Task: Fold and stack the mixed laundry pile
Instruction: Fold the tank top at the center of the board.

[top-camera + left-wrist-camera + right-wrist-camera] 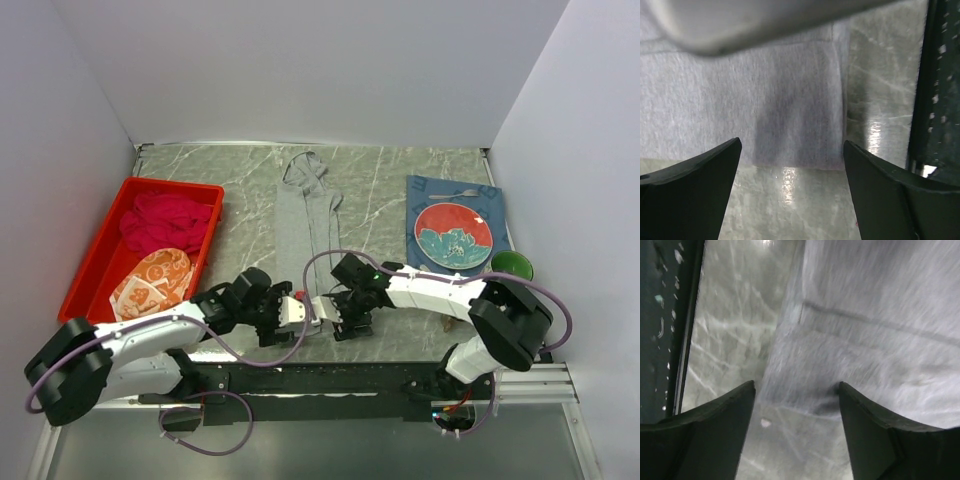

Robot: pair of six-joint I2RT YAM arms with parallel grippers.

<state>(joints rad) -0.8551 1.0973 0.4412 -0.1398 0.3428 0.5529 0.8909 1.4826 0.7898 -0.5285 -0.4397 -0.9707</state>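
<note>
The long grey garment (308,225) lies stretched out from the back of the marble table towards me. Both grippers are low over its near end. My left gripper (303,312) is open, and in its wrist view the garment's hem (790,125) lies just beyond the two fingertips, with bare table between them. My right gripper (345,322) is also open. Its wrist view shows the garment's near corner (805,375) between the tips, and the right-hand fingertip (847,395) rests against the cloth. The crimson-magenta shirt (163,220) and the orange-and-white cloth (152,280) lie in the red tray.
The red tray (95,250) stands at the left. At the right, a dark blue placemat (430,190) holds a red patterned plate (452,232) and a fork (455,193), with a green cup (511,266) at its near corner. White walls close in three sides.
</note>
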